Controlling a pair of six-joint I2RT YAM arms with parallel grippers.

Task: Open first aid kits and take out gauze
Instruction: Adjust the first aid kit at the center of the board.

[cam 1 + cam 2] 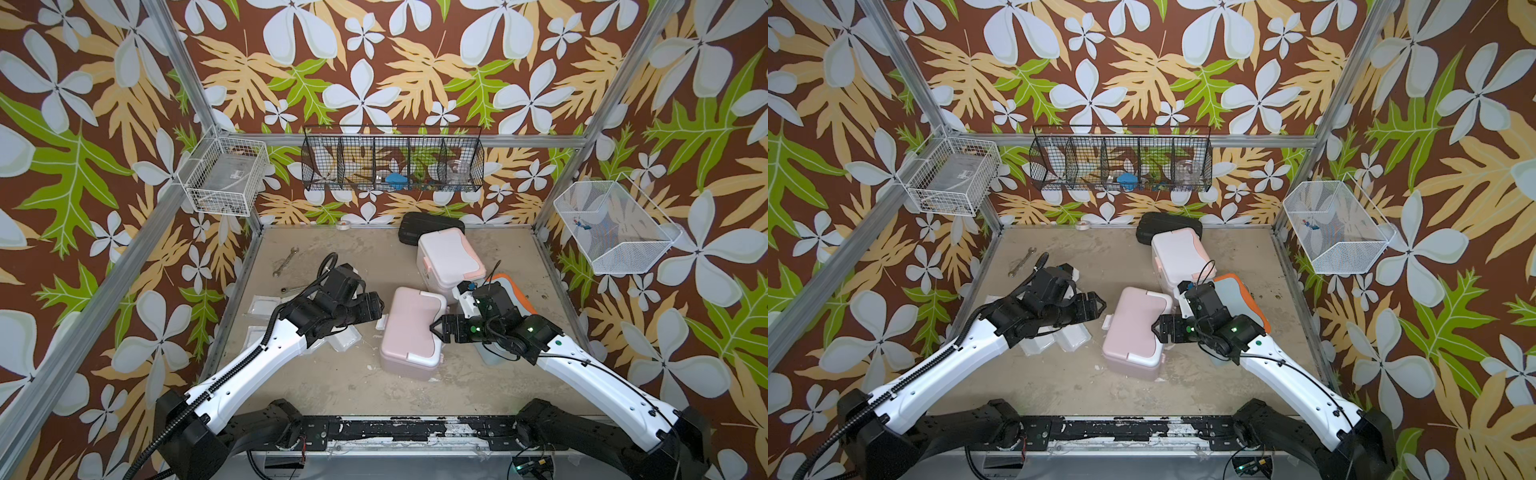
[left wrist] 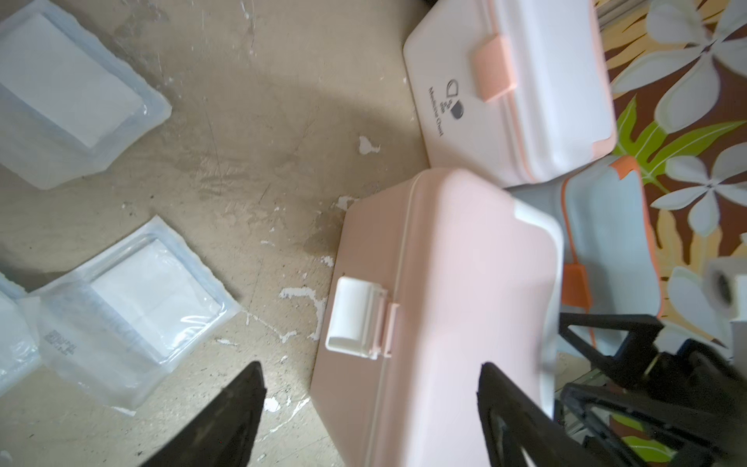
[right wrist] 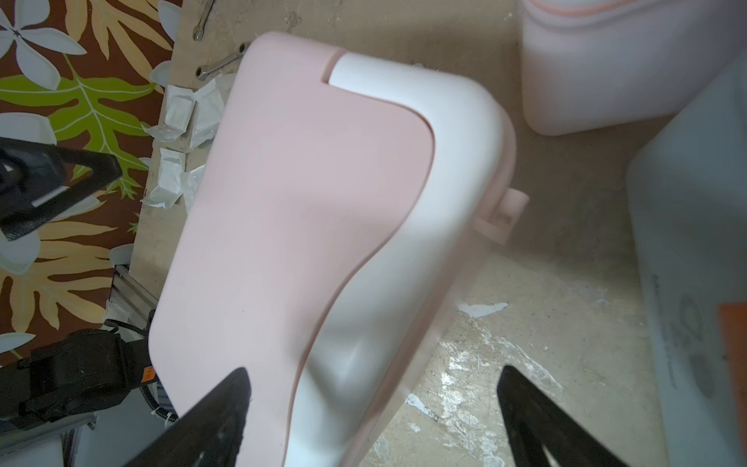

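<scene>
Left gripper (image 2: pixel 370 365): jaws are spread, nothing is grasped; placed near the latch (image 2: pixel 355 319) of the pink kit (image 1: pixel 409 332).
Right gripper (image 3: pixel 374 368): jaws are spread, nothing is grasped; placed at its handle side.
Pink kit: shut, set mid-table (image 1: pixel 332 386).
White-peach kit (image 1: pixel 451 257), blue-orange kit (image 1: pixel 1239 297): set just behind.
Gauze packets (image 2: pixel 145 295): laid by the left arm.

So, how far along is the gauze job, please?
Done: several gauze packets lie on the table. In hand: the left hand and right hand, both open, flank the pink kit, lid looking shut. Left: the white-peach kit and blue-orange kit also look closed.
</scene>
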